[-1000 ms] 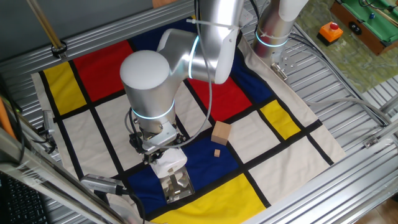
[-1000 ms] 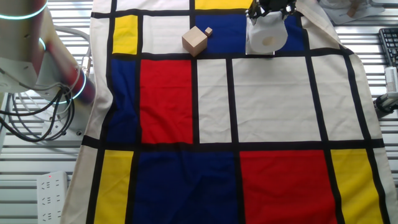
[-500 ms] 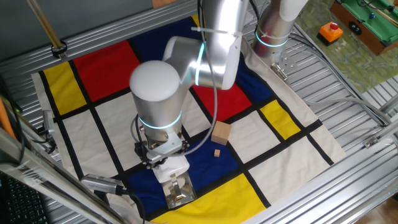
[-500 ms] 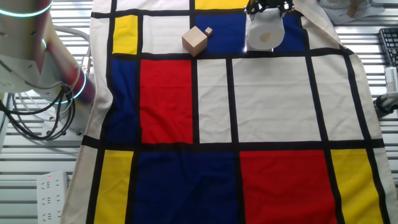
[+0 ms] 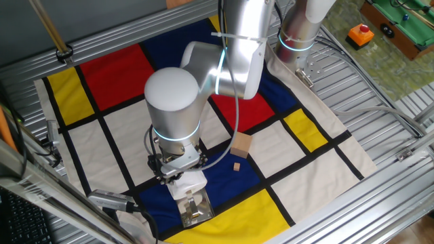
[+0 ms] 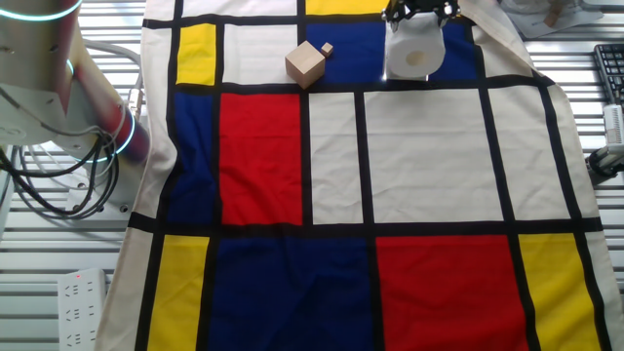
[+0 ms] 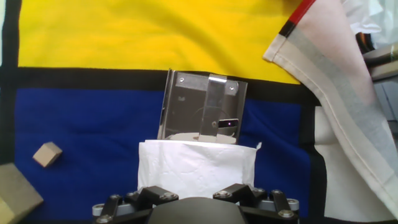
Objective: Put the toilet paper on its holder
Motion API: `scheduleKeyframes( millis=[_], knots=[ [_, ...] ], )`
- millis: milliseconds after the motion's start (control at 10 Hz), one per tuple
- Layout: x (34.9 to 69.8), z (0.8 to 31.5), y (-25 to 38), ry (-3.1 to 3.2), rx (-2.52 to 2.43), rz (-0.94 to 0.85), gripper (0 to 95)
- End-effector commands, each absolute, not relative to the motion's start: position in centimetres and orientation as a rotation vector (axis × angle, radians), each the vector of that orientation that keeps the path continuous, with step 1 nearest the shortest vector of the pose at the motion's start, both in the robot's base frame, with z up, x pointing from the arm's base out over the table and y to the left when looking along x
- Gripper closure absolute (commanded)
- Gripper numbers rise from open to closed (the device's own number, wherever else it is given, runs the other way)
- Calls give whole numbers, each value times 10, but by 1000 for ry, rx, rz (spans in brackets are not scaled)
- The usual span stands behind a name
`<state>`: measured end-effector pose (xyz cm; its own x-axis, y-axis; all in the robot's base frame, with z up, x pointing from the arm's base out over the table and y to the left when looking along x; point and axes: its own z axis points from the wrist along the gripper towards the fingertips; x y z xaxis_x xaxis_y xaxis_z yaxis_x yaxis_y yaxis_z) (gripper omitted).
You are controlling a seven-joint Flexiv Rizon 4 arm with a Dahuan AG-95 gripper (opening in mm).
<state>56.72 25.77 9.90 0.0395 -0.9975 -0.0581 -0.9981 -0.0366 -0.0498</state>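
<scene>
The white toilet paper roll (image 7: pixel 196 169) sits between my gripper's (image 7: pixel 195 186) jaws, which are shut on it. The chrome holder (image 7: pixel 204 106), a flat shiny plate, lies just beyond the roll on the blue and yellow cloth, and the roll's far edge overlaps its near edge. In one fixed view the roll (image 5: pixel 186 183) is under the hand, with the holder (image 5: pixel 195 208) right in front of it. In the other fixed view the roll (image 6: pixel 414 54) shows its open end at the top edge, the gripper (image 6: pixel 420 12) above it.
A tan wooden cube (image 5: pixel 241 144) and a smaller wooden block (image 5: pixel 237 166) lie on the cloth to the left of the hand. The cloth's folded edge (image 7: pixel 323 81) and the metal table frame (image 5: pixel 380 115) lie close by. The arm's large joint (image 5: pixel 174 102) hangs above the hand.
The hand has carried the roll a little toward the holder over the second, mostly in the first half. The cube and block have not moved.
</scene>
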Motion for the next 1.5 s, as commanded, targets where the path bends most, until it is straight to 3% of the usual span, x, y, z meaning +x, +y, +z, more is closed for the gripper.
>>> scheduleKeyframes(
  millis=[100, 1500],
  knots=[
    [566, 99, 259, 2123, -2201, 26, 950],
    [563, 96, 276, 2143, -2137, 36, 950]
  ],
)
